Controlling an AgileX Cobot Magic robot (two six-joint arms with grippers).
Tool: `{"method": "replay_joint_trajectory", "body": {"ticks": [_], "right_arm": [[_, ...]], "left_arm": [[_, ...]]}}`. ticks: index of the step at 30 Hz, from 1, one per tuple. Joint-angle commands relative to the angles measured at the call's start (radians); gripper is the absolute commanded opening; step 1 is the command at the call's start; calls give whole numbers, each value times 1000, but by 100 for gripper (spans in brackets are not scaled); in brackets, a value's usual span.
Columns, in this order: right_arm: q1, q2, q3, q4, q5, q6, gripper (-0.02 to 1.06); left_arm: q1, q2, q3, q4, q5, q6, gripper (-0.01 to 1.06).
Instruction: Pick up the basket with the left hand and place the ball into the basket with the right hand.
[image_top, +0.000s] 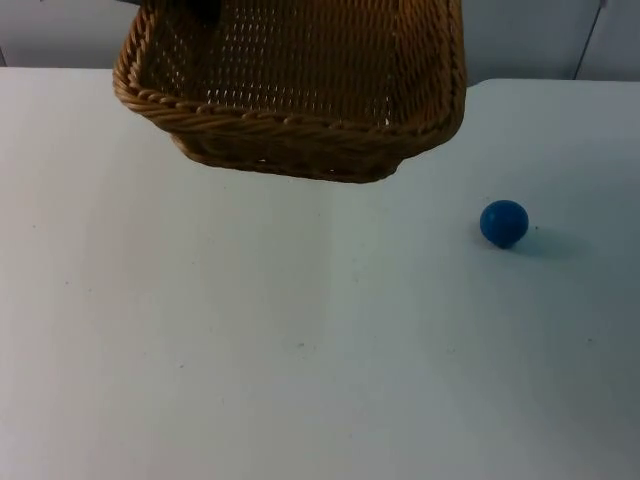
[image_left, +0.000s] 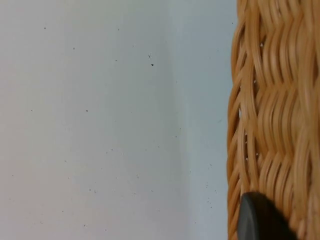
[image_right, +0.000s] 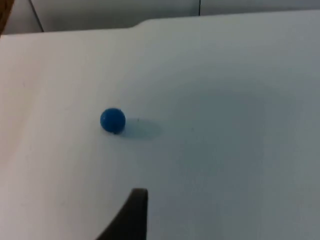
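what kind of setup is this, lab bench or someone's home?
Most likely a robot test bench. A bare white table ends at a grey partition wall, and the props are just a wicker basket, held off the table, and a small blue ball lying on it.

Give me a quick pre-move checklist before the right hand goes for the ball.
1. Basket lifted off the table: ok, it hangs tilted above it.
2. Left hand's fingertip against the basket's weave: ok; how firm the grip is: cannot tell.
3. Ball free on the table, apart from the basket: ok.
4. Ball lying ahead of the right hand's fingertip: ok.
5. Right hand open: cannot tell.
6. Ball in basket: not ok.
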Motion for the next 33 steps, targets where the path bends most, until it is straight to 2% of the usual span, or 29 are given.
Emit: {"method": "replay_joint_trajectory", "body": {"ticks": [1, 4, 5, 9, 10, 12, 17, 20, 24, 33], "right_arm": [[10, 86, -25, -17, -67, 8, 104], [15, 303, -52, -12, -177, 4, 104], [15, 303, -52, -12, -177, 4, 104], [17, 555, -90, -4, -333, -4, 104], [17, 555, -90, -4, -333, -4, 104], [50, 675, -116, 9, -405, -15, 104], [172, 937, -211, -16, -514, 8, 104], [201, 1040, -262, -16, -530, 17, 104], [226, 1308, -421, -12, -533, 27, 104], [284, 1577, -592, -14, -521, 21, 104]], "left_arm": [[-3, -17, -3, -14, -26, 0, 0], [-3, -15, -3, -6, -24, 0, 0], [-3, -15, -3, -6, -24, 0, 0], [-3, -15, -3, -4, -28, 0, 0], [-3, -15, -3, -4, -28, 0, 0], [-3, -13, -3, 4, -33, 0, 0], [-3, -3, -3, 6, -44, 0, 0], [-3, -1, -3, 12, -44, 0, 0], [-3, 1, -3, 17, -46, 0, 0], [-3, 1, -3, 32, -46, 0, 0]]}}
